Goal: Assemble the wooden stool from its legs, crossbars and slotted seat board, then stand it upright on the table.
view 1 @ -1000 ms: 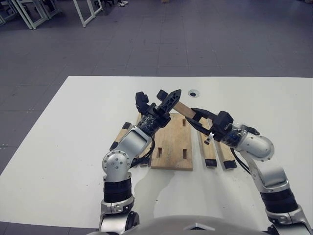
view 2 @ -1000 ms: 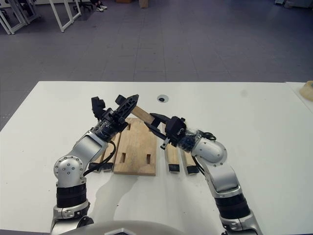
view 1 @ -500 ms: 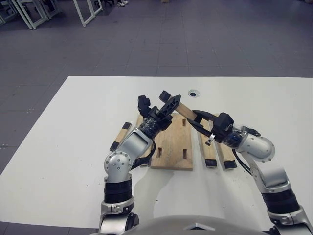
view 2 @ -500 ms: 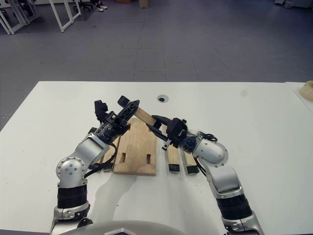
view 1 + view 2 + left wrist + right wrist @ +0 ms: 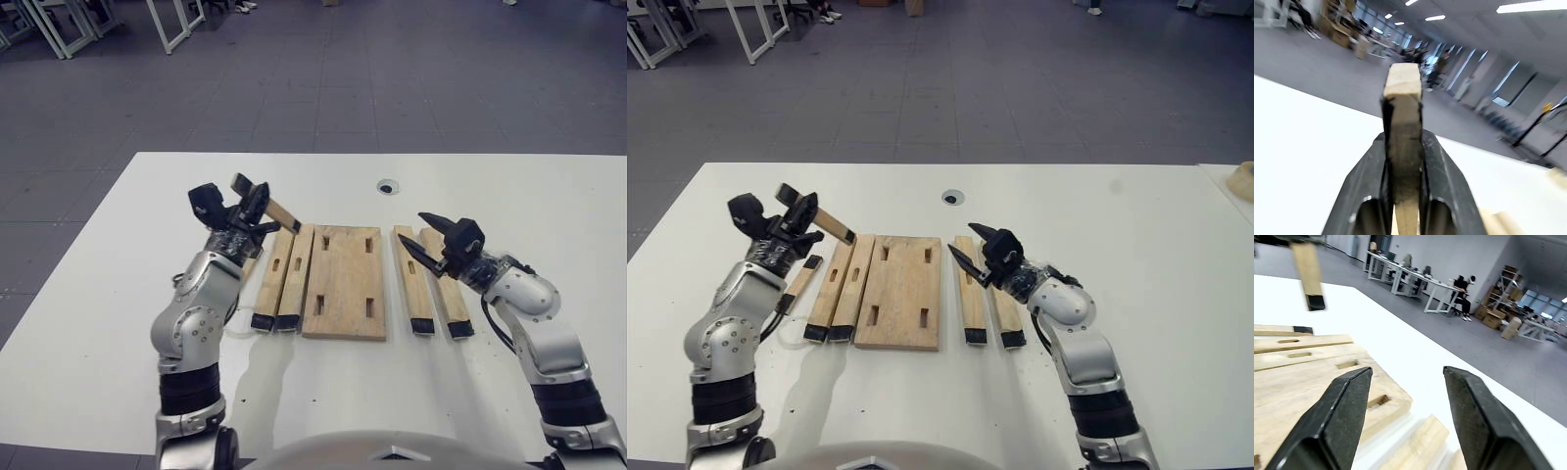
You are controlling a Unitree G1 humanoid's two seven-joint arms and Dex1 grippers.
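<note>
The white table [image 5: 118,255] carries all the parts but one, laid flat and parallel so that each can be reached from above. The slotted seat board [image 5: 344,284] lies at the centre with its four slots facing up, which leaves them open to receive tenons. Just beside its left edge lies the left pair of strips [image 5: 270,279], side by side and touching, each showing a slot and a dark cap on its near end. Just beside the board's right edge lies the right pair of strips [image 5: 412,279], also dark-capped at the near end; a slot can be made out on the inner one. A short piece [image 5: 799,280] with dark ends lies on the table left of the left pair, partly under the left forearm. The crossbar [image 5: 282,215] is off the table, held above the far-left part of the layout and tilted, with its dark-capped end pointing right and down toward the far ends of the left pair. The left gripper [image 5: 253,199] has both fingers clamped on the flat faces of this crossbar near its upper end, which leaves the capped end free for insertion. The right gripper [image 5: 412,227] hovers low over the far ends of the right pair with its fingers spread and empty, judged ready to take or steady a strip. A round cable port [image 5: 388,184] sits in the table beyond the board.
</note>
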